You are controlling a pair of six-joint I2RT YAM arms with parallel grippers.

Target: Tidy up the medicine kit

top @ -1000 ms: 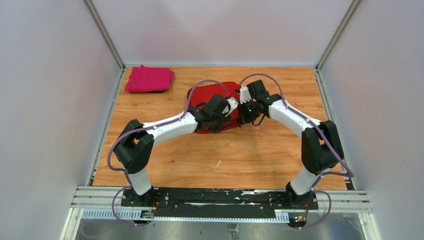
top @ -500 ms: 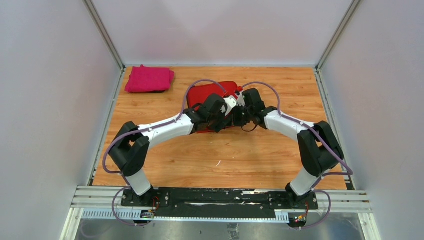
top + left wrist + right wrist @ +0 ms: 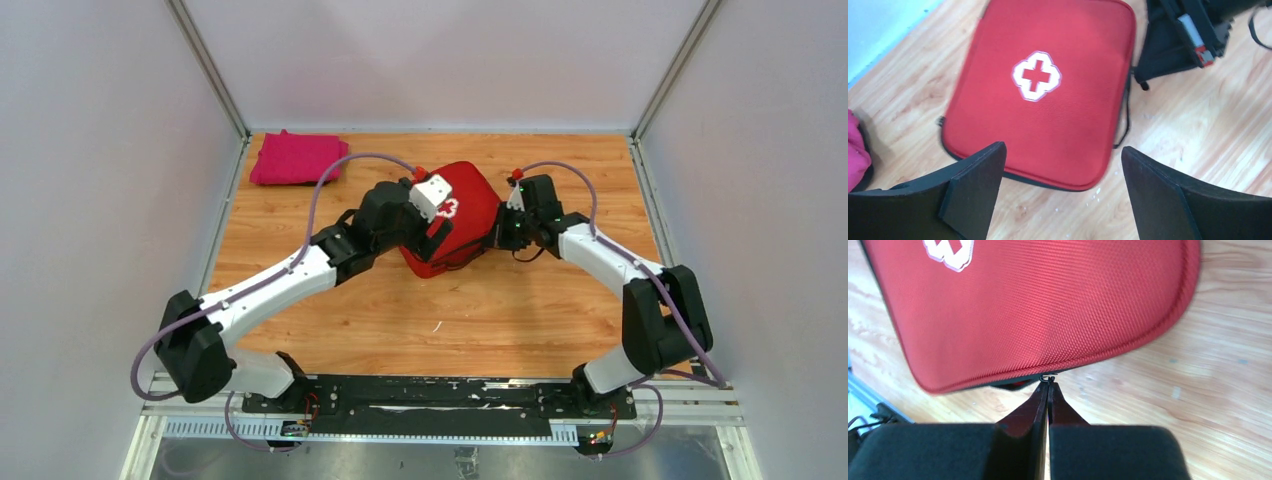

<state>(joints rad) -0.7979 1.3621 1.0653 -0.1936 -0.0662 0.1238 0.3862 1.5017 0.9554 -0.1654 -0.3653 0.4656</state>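
Observation:
The medicine kit (image 3: 465, 215) is a red zippered case with a white cross on its lid. It lies closed on the wooden table, turned cornerwise. It fills the left wrist view (image 3: 1048, 90) and the right wrist view (image 3: 1038, 305). My left gripper (image 3: 428, 228) is open and empty, held above the kit's near left edge, fingers (image 3: 973, 185) wide apart. My right gripper (image 3: 497, 232) is at the kit's right edge. In the right wrist view it (image 3: 1048, 382) is shut on the small black zipper pull (image 3: 1048, 377) at the kit's seam.
A folded pink cloth (image 3: 298, 158) lies at the back left corner, and its edge shows in the left wrist view (image 3: 855, 155). The right arm's black wrist (image 3: 1183, 35) sits close beside the kit. Grey walls enclose the table on three sides.
My left arm has lifted off the kit. The kit has turned cornerwise. My right gripper has stayed at the kit's edge.

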